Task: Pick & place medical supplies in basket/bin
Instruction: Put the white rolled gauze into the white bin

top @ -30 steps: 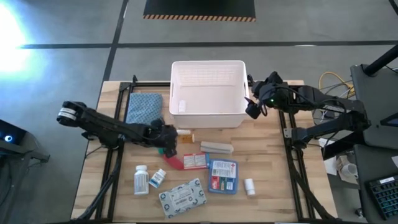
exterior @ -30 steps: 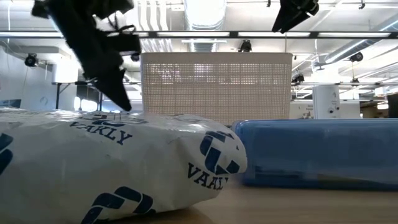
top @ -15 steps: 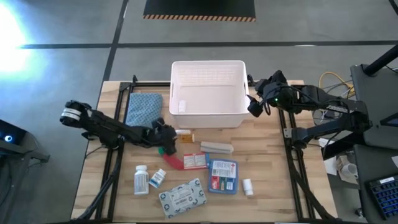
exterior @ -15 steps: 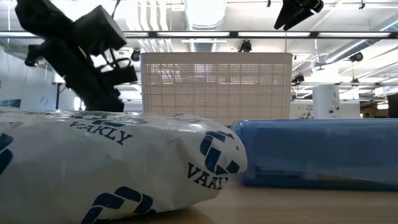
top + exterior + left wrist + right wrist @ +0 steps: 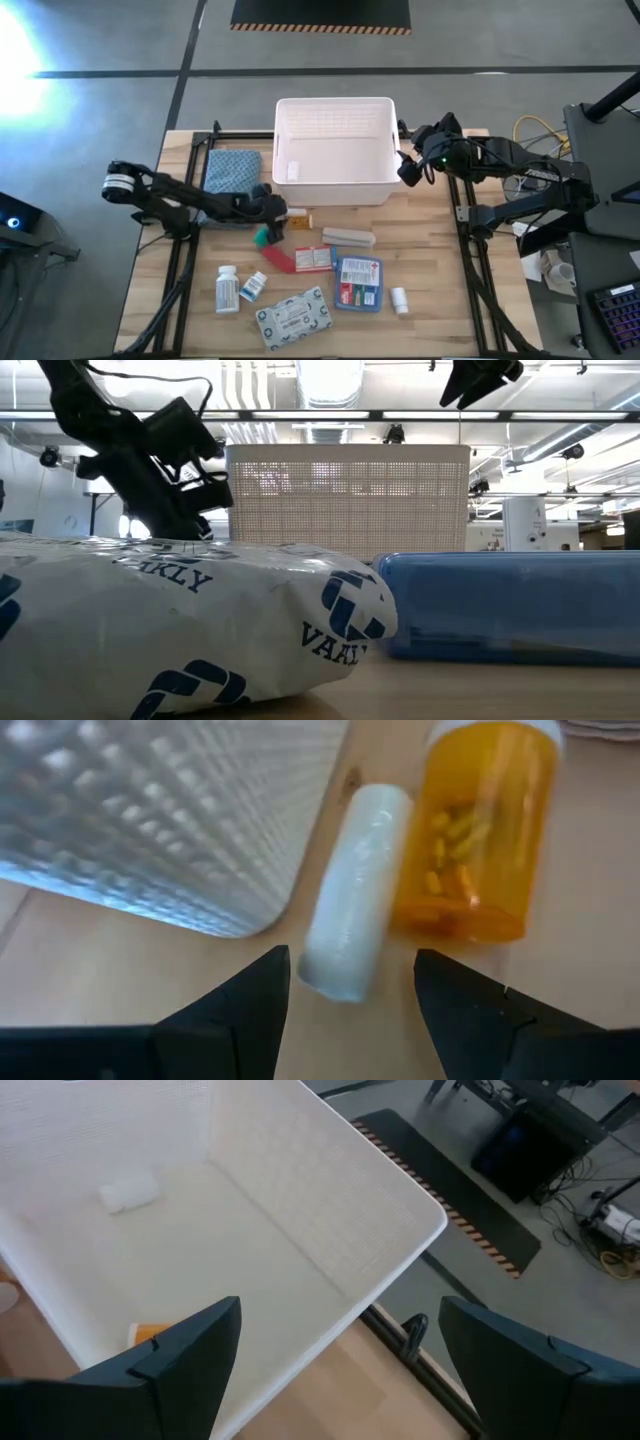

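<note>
My left gripper (image 5: 278,210) (image 5: 350,960) is open, low over the table by the near left corner of the white slotted bin (image 5: 335,190). Its fingers stand on either side of the end of a white roll (image 5: 355,890) without touching it. An orange pill bottle (image 5: 470,830) lies on its side against the roll. The teal-capped piece (image 5: 262,237), red tube (image 5: 280,258), beige bar (image 5: 348,237), packets (image 5: 358,283) and white bottles (image 5: 227,290) lie on the table nearer me. My right gripper (image 5: 405,172) (image 5: 340,1310) hangs open over the bin's right rim.
The blue-grey folded cloth (image 5: 232,170) lies left of the bin. A grey-white patterned pack (image 5: 292,318) sits near the table's near edge and fills the low view's foreground (image 5: 180,630). A small white item (image 5: 130,1190) rests on the bin's floor. Bare wood shows right of the packets.
My left gripper has moved down beside the bin's near left corner and the white roll, turning as it went. The teal-capped piece, partly hidden under it before, now shows more fully on the table.
</note>
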Controlling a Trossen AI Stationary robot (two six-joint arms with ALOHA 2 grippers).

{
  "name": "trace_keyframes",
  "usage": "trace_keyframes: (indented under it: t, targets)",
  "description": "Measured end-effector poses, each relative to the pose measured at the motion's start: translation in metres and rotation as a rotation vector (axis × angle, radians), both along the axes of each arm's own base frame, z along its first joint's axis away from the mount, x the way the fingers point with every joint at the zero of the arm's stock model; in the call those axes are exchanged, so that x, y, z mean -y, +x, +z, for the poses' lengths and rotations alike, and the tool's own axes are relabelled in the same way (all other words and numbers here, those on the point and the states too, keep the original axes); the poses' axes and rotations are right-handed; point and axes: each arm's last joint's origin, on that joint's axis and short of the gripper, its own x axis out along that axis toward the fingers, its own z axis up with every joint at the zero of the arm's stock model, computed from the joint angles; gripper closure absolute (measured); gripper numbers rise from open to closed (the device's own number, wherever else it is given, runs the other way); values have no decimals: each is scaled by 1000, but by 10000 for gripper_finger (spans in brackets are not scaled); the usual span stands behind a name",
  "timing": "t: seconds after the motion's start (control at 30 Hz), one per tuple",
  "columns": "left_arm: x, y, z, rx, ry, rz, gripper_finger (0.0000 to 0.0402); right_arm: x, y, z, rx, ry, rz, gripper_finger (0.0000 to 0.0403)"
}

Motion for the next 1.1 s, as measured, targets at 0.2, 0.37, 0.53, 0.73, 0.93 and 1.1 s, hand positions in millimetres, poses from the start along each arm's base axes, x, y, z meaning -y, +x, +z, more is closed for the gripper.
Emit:
trace_keyframes:
  t: [0.2,0.37,0.53,0.73,0.93,1.1]
  targets:
    - [-8,2,-3,5,-29,6,207,2,-1,0,14,-3,-34,74]
    - [-6,4,-6,22,-70,10,236,2,-1,0,13,-10,-42,74]
    - [-4,5,-5,34,-84,16,288,2,-1,0,11,-23,-55,74]
    - [-2,4,-5,26,-88,15,349,2,-1,1,15,-21,-60,74]
    - [17,-11,10,-31,-160,21,360,3,-2,1,-10,-50,-55,74]
    - [44,-19,54,15,-211,7,360,3,-2,3,-25,-68,-42,75]
